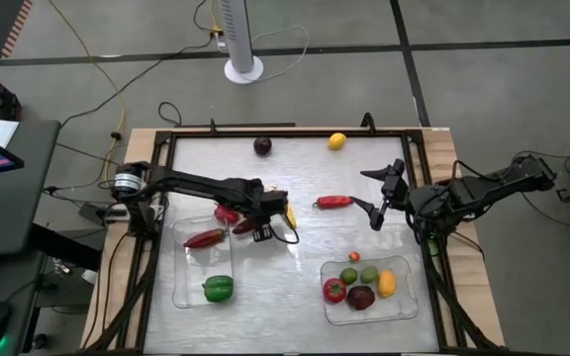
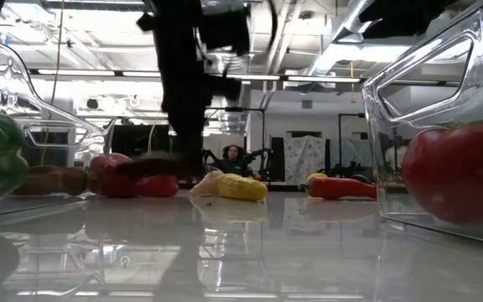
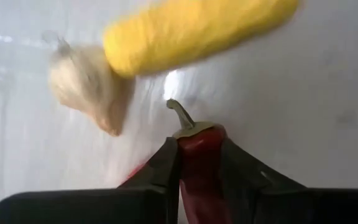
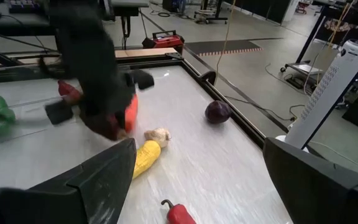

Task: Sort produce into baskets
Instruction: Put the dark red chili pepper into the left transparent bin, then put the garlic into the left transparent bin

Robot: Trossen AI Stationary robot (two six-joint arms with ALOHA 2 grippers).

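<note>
the left gripper [image 1: 262, 220] is pinching a dark-red pepper [image 3: 197, 163] just past the left basket's [image 1: 188, 287] inner edge, near the table's [image 1: 295, 168] middle, beside a yellow corn cob [image 1: 290, 215]. the right gripper [image 1: 384, 196] is hanging spread above the bare table.

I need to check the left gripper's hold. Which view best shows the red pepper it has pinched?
The left wrist view: the red pepper sits between the left gripper's fingers, stem visible. High view shows only a red sliver beside the gripper; low and right wrist views show it blocked.
</note>
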